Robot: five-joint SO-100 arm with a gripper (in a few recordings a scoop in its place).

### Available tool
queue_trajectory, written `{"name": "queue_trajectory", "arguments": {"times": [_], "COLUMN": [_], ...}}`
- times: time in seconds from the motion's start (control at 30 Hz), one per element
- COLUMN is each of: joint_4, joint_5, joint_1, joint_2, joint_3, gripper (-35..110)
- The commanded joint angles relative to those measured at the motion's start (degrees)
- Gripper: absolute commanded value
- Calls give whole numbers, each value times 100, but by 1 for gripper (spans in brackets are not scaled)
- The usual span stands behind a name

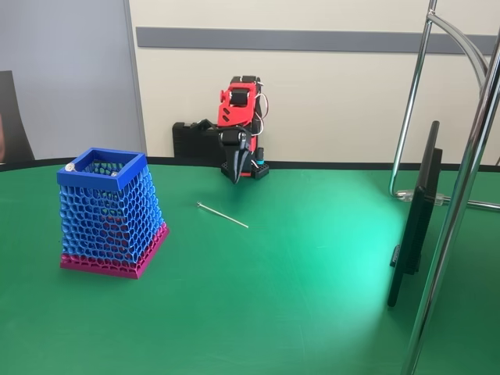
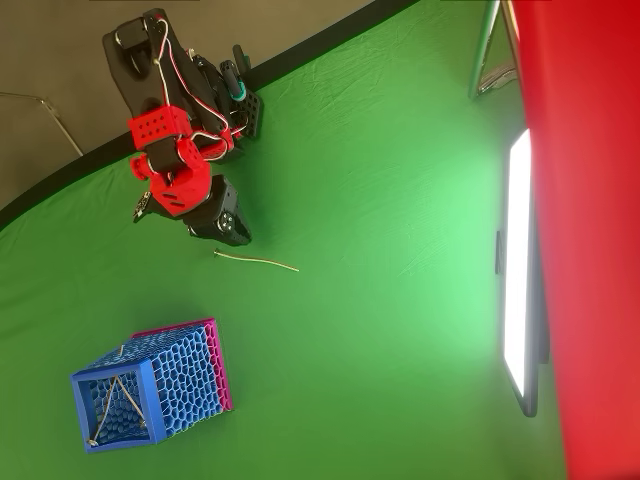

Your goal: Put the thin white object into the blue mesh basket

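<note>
While I sit on the remote feed, the hand (image 1: 236, 173) hangs nose-down near the far edge of the green surface (image 1: 312, 281), fingers pressed together to a point, gripping nothing; in the overhead view the hand (image 2: 232, 228) sits just above the stick. Thin white object (image 1: 223, 215) lies flat on the surface, just in front of the hand, apart from it, knob end toward the basket side in the fixed view. Overhead view shows the stick (image 2: 256, 261) between the hand and the basket. Blue mesh basket (image 1: 109, 215) stands upright toward the left of the surface in the fixed view, pink base band down, rim open at top; overhead view has the basket (image 2: 150, 385) near the lower left, with thin sticks already leaning inside. Open green cloth lies between stick and basket. Right side is tighter: a dark screen (image 1: 414, 219) stands on edge there, chrome stand tubes (image 1: 461, 195) beside it. Black border strip runs along the far edge behind the arm base.
</note>
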Motion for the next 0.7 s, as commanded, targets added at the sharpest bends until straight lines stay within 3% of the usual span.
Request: {"name": "queue_trajectory", "arguments": {"times": [0.0,0.5,0.67], "joint_4": [9,615,633], "joint_5": [176,791,861], "joint_1": [97,448,492], "joint_2": [-527,-3129,-3665], "joint_3": [-519,-2127,-2338], "gripper": [1,1,9]}}
